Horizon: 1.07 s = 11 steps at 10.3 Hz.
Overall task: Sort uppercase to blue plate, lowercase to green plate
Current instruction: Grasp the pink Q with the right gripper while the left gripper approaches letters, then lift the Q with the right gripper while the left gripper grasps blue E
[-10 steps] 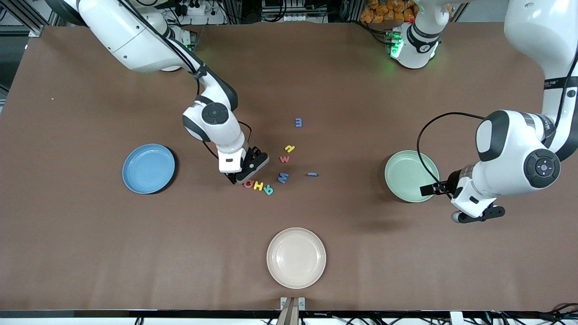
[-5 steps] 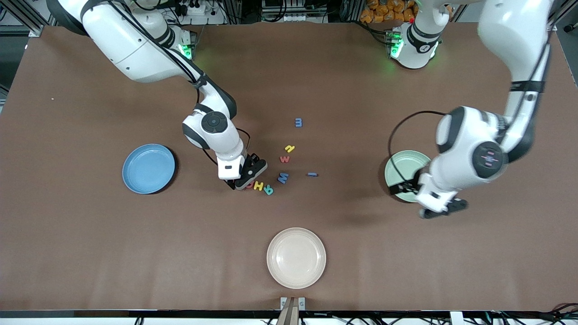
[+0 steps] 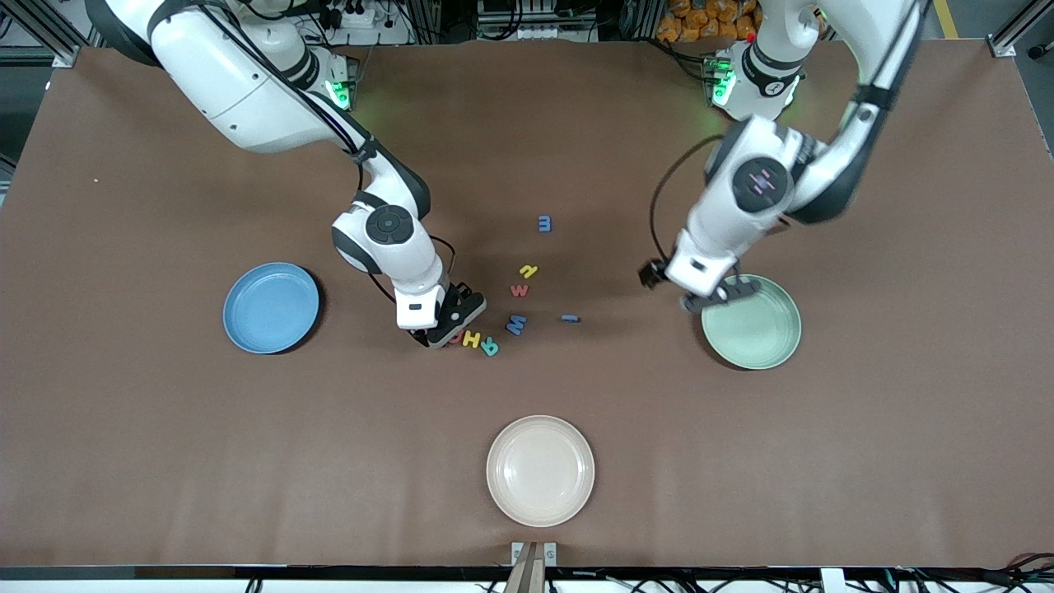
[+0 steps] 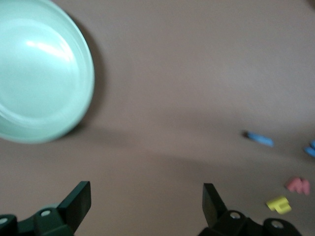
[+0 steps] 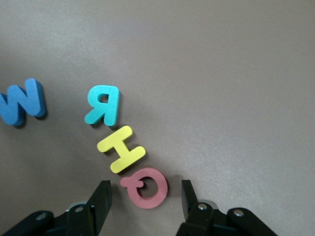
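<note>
The red Q point(image 5: 145, 188) lies flat on the table between the fingers of my right gripper point(image 5: 145, 191), which is open with a gap on each side. From the front the gripper point(image 3: 442, 330) hides most of the Q. Yellow H point(image 3: 472, 338), teal R point(image 3: 490, 347) and the larger blue W point(image 3: 516, 324) lie in a row beside it. Red w point(image 3: 519, 290), yellow n point(image 3: 529, 270), blue m point(image 3: 544, 223) and blue i point(image 3: 569, 318) lie scattered nearby. My left gripper point(image 3: 692, 288) hangs open and holds nothing, at the green plate's point(image 3: 753, 329) edge. The blue plate point(image 3: 272, 309) holds nothing.
A cream plate point(image 3: 540, 469) sits near the table's front edge, nearer to the camera than the letters. Bare brown tabletop lies between the letters and each coloured plate.
The left arm has swung from the green plate's camera-side edge up to its letter-side edge. The right gripper's fingers have narrowed around the red Q.
</note>
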Each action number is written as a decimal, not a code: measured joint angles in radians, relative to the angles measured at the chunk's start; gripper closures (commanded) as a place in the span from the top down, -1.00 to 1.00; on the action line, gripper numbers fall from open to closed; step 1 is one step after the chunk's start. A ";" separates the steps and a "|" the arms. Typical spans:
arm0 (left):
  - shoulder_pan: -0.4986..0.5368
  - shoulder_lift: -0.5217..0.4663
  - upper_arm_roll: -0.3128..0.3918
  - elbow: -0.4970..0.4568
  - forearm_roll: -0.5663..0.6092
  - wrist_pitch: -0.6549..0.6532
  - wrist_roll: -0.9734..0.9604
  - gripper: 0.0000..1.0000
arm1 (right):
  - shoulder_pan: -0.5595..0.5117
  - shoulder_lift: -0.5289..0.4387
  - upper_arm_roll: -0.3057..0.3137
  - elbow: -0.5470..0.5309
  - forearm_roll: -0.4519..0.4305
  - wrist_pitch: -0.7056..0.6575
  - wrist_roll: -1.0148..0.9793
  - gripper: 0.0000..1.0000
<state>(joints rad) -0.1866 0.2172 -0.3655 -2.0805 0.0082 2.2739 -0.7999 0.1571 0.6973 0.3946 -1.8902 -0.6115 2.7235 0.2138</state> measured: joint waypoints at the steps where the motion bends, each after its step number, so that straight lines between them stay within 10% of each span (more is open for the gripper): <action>1: -0.015 -0.009 -0.042 -0.012 0.000 0.002 -0.062 1.00 | 0.000 0.006 -0.005 0.000 -0.007 0.009 0.000 0.30; 11: -0.262 0.210 -0.063 0.066 0.263 0.131 -0.533 1.00 | 0.001 0.014 -0.009 0.009 -0.017 0.036 0.006 -0.35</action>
<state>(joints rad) -0.4482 0.4273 -0.4286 -2.0141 0.2715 2.4046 -1.3328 0.1580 0.7112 0.3853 -1.8811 -0.6285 2.7594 0.2194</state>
